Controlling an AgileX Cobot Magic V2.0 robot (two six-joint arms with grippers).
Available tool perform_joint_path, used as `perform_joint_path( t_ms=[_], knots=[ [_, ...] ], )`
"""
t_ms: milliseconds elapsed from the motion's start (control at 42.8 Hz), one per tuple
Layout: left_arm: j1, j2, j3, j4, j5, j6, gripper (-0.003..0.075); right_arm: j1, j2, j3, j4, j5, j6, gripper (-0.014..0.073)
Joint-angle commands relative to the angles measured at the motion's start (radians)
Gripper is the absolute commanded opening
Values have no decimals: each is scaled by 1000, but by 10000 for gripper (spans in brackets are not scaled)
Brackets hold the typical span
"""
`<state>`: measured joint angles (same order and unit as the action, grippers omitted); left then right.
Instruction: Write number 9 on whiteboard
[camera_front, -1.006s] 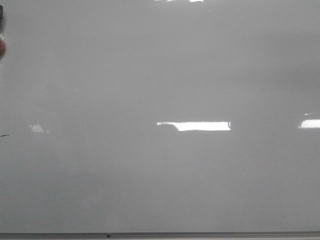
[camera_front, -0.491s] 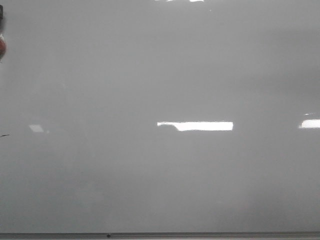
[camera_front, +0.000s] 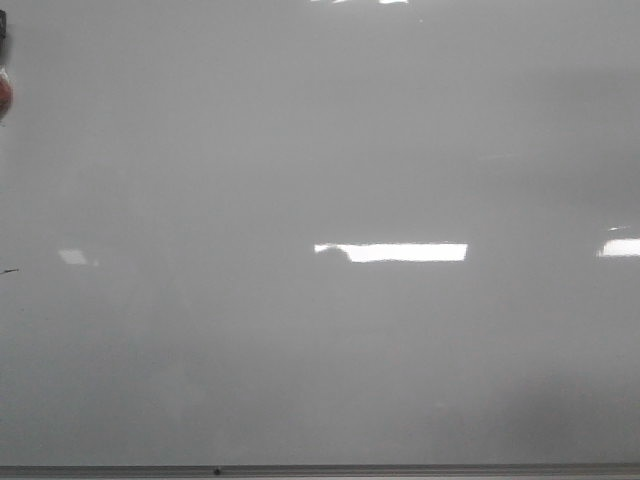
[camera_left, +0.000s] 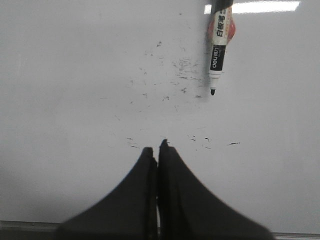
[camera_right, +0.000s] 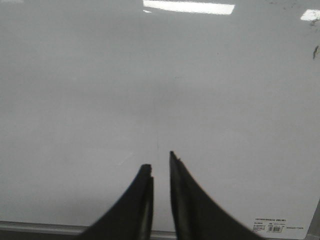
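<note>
**Marker uncapped on the board, neither gripper holding it**

Marker first: it lies on the whiteboard, cap off, black nib pointing toward my left gripper, with a reddish object half hidden behind its barrel. It rests well apart from my fingertips, so I judge it is waiting to be picked up.

Left gripper hangs over the board with its jaws pressed together and nothing between them. Right gripper hangs over a bare stretch of board, jaws nearly together with a thin gap, also holding nothing.

No number 9 shows anywhere. Around the nib I see only scattered dark specks and short dashes, which look like leftover smudges, not a figure. In the front view the whiteboard is plain grey with bright light reflections, a thin metal strip along its near edge, and one tiny dash at the far left.

So I judge the writing not begun. I must open the left jaws and close on the barrel, since that arm is nearer the marker.
</note>
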<state>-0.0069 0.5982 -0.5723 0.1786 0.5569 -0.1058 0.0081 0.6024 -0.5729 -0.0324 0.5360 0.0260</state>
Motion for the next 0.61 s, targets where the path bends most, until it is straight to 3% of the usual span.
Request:
perform_joint_path(
  t_ms=[0,94,187,444,585],
  knots=[
    [0,9,-36,-22,-67,-1,-19,3,7,-36,-15,-65,-11,381],
    [0,12,-36,-36,-74,-1,-17,3,7,-36,2,-65,-11,494],
    [0,28,-36,-36,-96,-1,48,3,7,-36,32,-65,-11,519],
    [-18,147,-68,-75,-164,-1,498,3,7,-36,32,-65,-11,519],
    [-74,282,-142,-73,-181,-1,487,3,7,-36,32,-65,-11,519]
  ],
)
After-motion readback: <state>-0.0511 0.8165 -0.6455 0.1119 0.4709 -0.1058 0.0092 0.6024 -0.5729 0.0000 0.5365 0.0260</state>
